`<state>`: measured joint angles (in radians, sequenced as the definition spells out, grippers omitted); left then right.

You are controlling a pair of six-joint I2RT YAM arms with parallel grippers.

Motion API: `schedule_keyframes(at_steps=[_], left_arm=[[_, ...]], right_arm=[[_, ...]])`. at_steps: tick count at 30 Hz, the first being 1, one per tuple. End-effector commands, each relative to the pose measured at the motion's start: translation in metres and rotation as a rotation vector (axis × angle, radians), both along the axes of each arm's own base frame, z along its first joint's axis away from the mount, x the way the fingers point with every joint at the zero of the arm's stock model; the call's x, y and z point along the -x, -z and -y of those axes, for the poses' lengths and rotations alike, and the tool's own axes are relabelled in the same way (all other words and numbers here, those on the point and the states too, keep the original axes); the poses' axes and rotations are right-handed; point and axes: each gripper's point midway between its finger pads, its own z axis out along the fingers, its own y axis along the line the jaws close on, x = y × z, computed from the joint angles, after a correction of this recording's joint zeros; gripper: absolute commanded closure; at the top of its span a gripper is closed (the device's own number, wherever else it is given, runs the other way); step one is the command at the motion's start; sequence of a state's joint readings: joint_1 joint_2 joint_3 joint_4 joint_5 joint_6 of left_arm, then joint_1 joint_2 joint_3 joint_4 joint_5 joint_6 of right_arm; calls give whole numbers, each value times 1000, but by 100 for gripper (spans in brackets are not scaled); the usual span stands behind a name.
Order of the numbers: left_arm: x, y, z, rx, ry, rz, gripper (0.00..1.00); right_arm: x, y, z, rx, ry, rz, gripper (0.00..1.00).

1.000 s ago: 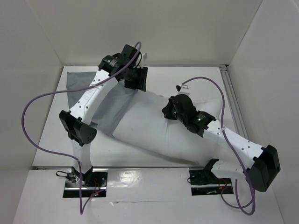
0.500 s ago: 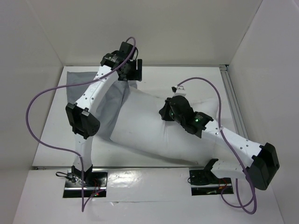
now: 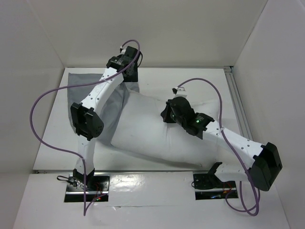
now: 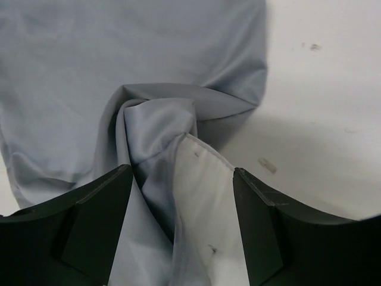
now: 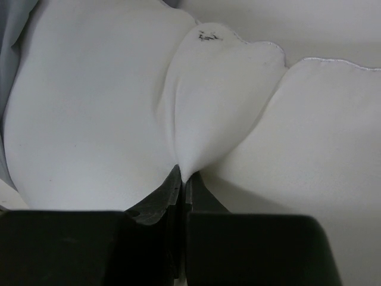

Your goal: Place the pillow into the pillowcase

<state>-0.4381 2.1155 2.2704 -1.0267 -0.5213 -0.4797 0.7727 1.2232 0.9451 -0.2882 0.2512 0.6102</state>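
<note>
Looking down from above, I see the pillow (image 3: 147, 136) lying slantwise across the middle of the table (image 3: 209, 83). Its far-left end meets the pillowcase (image 3: 78, 86), which is spread wrinkled over the far-left part of the table. The left arm (image 3: 97, 95) stretches out over the grey cloth to the pillow's far corner. The right arm (image 3: 228, 140) reaches in from the near right, its end down on the top of the pillow near the middle of its far edge.

From the left wrist, the left gripper (image 4: 181, 171) has its jaws spread wide. Between them sit a bunched twist of grey pillowcase and a white corner of the pillow, side by side, and neither jaw presses on the cloth. I cannot tell whether that corner is inside the case's mouth or only beside it. Bare table shows to the right.

From the right wrist, the right gripper (image 5: 181, 176) is closed tight, pinching a raised fold of the pillow's white skin. The cloth puckers up from the pinch, and a sliver of grey shows at the left edge.
</note>
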Motion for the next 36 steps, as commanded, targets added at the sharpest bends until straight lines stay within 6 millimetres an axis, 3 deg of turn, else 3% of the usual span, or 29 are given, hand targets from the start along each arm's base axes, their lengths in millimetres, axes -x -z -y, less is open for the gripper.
schedule_keyframes(at_steps=[1, 5, 9, 13, 14, 16, 17, 18, 20, 21, 22, 26, 28, 30, 32, 33, 34, 36], left_arm=[[0, 7, -16, -76, -70, -1, 19], [0, 26, -7, -20, -29, -64, 21], [-3, 49, -1, 30, 7, -152, 38], [-4, 54, -2, 36, 15, -173, 74], [-6, 41, 1, 56, 33, -141, 100], [-7, 23, 10, 84, 81, -89, 100], [-10, 25, 14, 91, 103, -85, 100], [-17, 3, 26, 114, 165, -9, 100], [-16, -16, 55, 202, 290, 33, 100], [-10, -37, 87, 276, 409, 77, 100], [-10, -46, 95, 278, 434, 110, 100], [23, -76, 167, 456, 704, 133, 100], [48, -74, 198, 525, 832, 83, 100], [70, -65, 217, 579, 914, 17, 100], [85, -42, 224, 600, 928, -65, 100], [93, -45, 227, 641, 937, -84, 100], [98, -29, 226, 652, 925, -137, 100], [103, -29, 222, 648, 919, -144, 100]], right_arm=[[5, 1, -13, 6, -48, -16, 100], [3, 0, -15, 6, -48, -16, 100], [2, -2, -13, 10, -41, -12, 100], [1, -1, -10, 25, -23, -11, 100], [1, -1, -9, 25, -22, -11, 100], [1, -1, -9, 25, -22, -11, 100], [1, -4, -9, 18, -22, -4, 100], [1, -4, -9, 18, -22, -4, 100], [4, -4, -12, 11, -27, -8, 100], [4, -7, -11, 5, -27, -1, 100], [6, -7, -14, 5, -36, -1, 100], [9, -7, -17, 5, -47, -1, 100], [10, -8, -21, 9, -51, 1, 100], [12, -9, -25, 3, -63, 8, 100], [11, -10, -24, 6, -56, 11, 100], [11, -16, -25, -18, -51, 23, 100], [10, -21, -22, -22, -39, 37, 100], [10, -22, -19, -29, -23, 40, 100]])
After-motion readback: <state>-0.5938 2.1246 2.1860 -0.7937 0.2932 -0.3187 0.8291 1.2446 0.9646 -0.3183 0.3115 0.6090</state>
